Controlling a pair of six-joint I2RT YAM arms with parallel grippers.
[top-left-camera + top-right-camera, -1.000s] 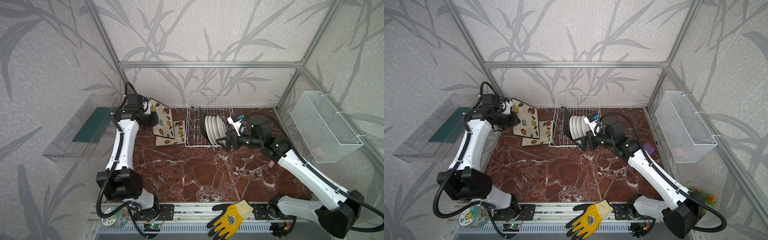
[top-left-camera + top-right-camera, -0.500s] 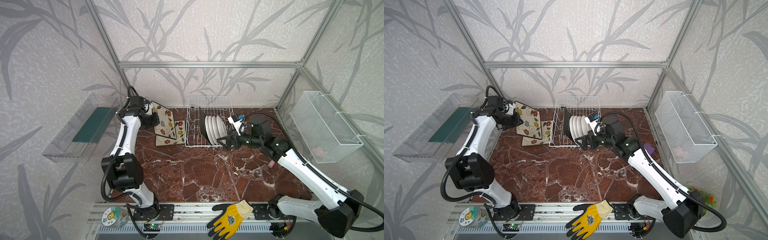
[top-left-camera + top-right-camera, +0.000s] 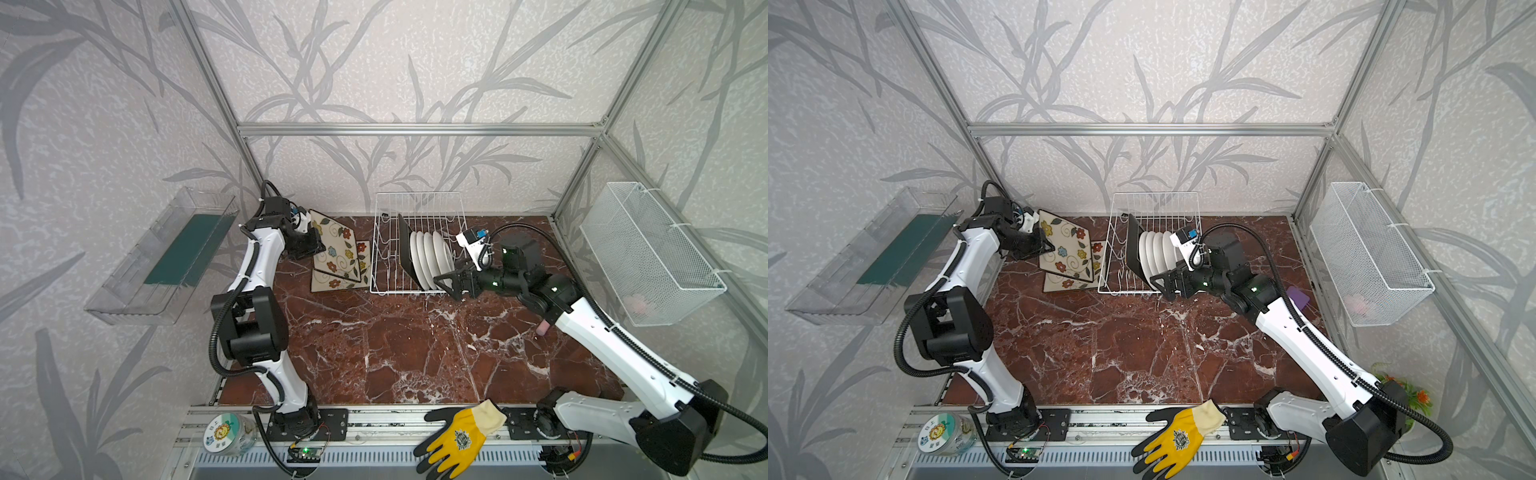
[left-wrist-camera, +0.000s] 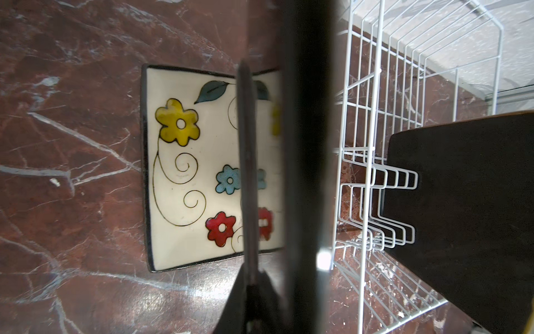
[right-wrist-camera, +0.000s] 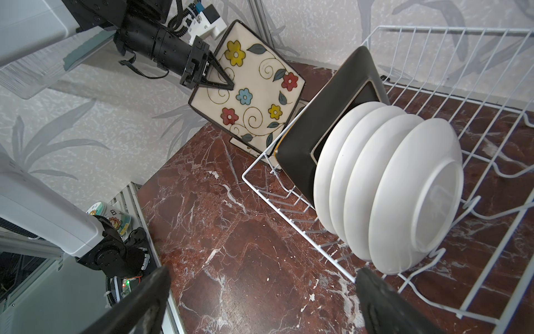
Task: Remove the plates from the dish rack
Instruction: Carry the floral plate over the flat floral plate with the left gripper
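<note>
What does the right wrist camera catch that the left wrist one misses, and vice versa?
Only the right wrist view: four round plates standing in the rack, and the flowered face of the held plate in the shut left jaws. Only the left wrist view: most of the face of a second flowered plate lying flat on the table; the right catches just its corner. Both: the rack, the black-backed plate in it, the table.

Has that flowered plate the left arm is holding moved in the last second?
Yes: the held flowered plate has shifted slightly toward the dish rack, nearer the flat-lying plate.
</note>
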